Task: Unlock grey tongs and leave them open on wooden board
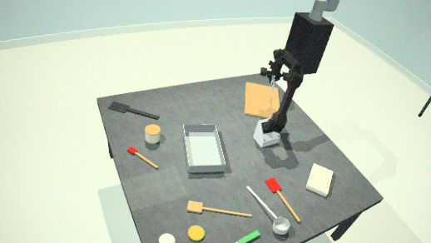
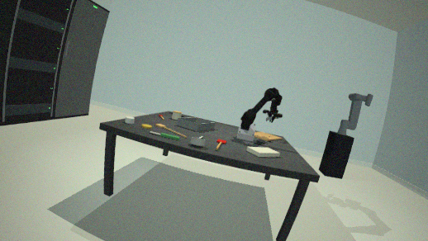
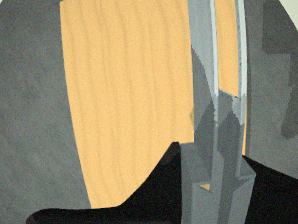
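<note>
The grey tongs are held in my gripper, which is shut on them above the wooden board. In the top view the tongs look steeply tilted, one end pointing down toward the board's right part. In the wrist view their two arms run nearly parallel with a narrow gap, and the board shows behind them. Their far ends are out of that view, and I cannot tell whether the lock is released. The roasting tin stands empty on the table.
The arm's white base stands just in front of the board. A black spatula and a jar lie beyond the tin to the left. A cream block, a red spatula and a ladle are nearer the front.
</note>
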### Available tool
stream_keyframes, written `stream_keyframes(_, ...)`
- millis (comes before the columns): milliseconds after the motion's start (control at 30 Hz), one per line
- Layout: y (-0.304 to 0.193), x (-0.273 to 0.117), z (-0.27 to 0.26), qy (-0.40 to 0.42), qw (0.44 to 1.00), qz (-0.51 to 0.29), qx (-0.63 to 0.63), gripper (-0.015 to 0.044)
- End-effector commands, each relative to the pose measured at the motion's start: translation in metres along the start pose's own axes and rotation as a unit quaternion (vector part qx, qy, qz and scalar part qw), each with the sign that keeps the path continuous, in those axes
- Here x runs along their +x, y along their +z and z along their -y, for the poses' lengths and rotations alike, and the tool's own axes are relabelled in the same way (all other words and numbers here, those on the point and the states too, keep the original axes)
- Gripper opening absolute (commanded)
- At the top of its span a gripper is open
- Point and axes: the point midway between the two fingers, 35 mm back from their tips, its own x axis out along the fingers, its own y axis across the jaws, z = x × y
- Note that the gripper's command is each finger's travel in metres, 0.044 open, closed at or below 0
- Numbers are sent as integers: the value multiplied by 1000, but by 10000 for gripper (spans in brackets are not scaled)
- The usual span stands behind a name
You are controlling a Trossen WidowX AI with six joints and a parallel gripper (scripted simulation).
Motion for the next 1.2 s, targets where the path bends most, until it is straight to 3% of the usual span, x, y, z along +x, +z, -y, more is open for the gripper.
stream_keyframes(0,3,-1,0,4,1000,25,-2,-150)
stream_keyframes(1167,0,9,-3,11,975,221,-6,-150)
